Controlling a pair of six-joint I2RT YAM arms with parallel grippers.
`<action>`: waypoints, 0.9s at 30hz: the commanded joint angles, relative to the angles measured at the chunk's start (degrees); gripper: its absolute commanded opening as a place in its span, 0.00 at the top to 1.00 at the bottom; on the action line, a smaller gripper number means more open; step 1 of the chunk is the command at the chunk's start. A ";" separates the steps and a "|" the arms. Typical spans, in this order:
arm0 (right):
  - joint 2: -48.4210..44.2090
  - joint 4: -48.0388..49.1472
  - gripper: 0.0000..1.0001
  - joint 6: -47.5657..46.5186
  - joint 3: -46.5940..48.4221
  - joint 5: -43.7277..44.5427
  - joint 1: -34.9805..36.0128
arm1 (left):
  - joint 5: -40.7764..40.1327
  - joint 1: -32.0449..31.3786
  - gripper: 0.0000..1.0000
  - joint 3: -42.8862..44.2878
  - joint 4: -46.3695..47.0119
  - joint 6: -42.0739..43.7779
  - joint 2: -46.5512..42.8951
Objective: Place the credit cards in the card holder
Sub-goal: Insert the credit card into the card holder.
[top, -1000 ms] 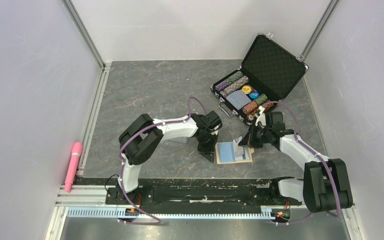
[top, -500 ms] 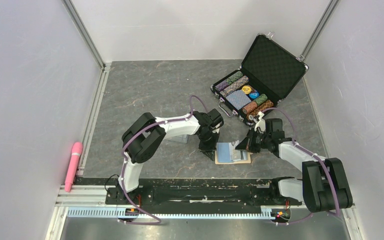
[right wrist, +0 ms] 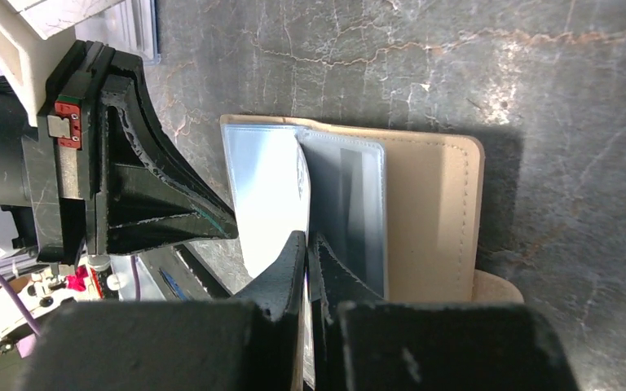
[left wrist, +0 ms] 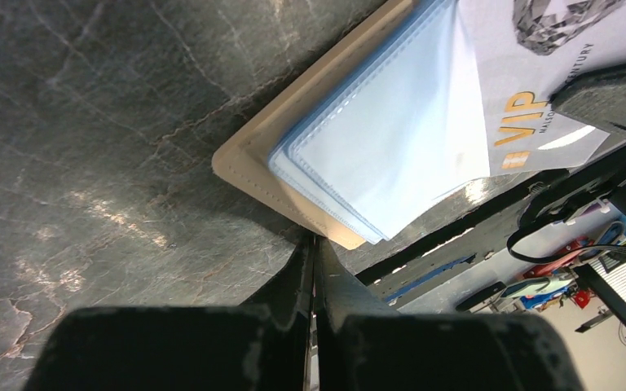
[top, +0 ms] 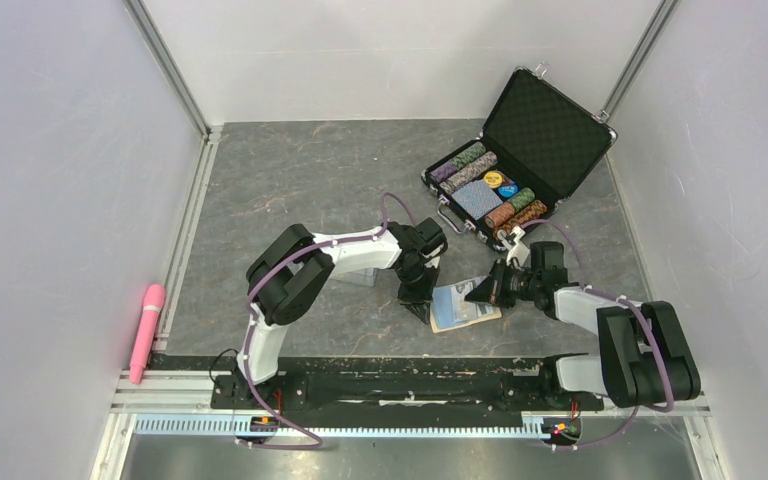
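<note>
Grey marbled tabletop (top: 290, 180), card holder (top: 457, 310) open at lower centre
Your left gripper (left wrist: 314, 244), tips together, sits at its corner; your right gripper (right wrist: 306, 240) clamps a credit card (left wrist: 522, 73) over it

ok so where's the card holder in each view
top external: card holder open centre-right, between left hand and right hand
left wrist: card holder upper middle, corner above own hand
right wrist: card holder centre, beyond own hand
shared landmark: left hand at its edge
</note>
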 commanded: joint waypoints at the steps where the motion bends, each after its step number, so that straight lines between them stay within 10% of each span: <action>1: 2.51 0.45 1.00 -2.37 -1.34 -1.55 0.32 | -1.24 -0.11 0.97 0.89 1.59 2.64 2.15; 27: 7.82 -6.13 1.00 -2.81 5.66 -3.29 6.14 | -0.96 0.26 0.98 5.40 -0.75 4.71 4.78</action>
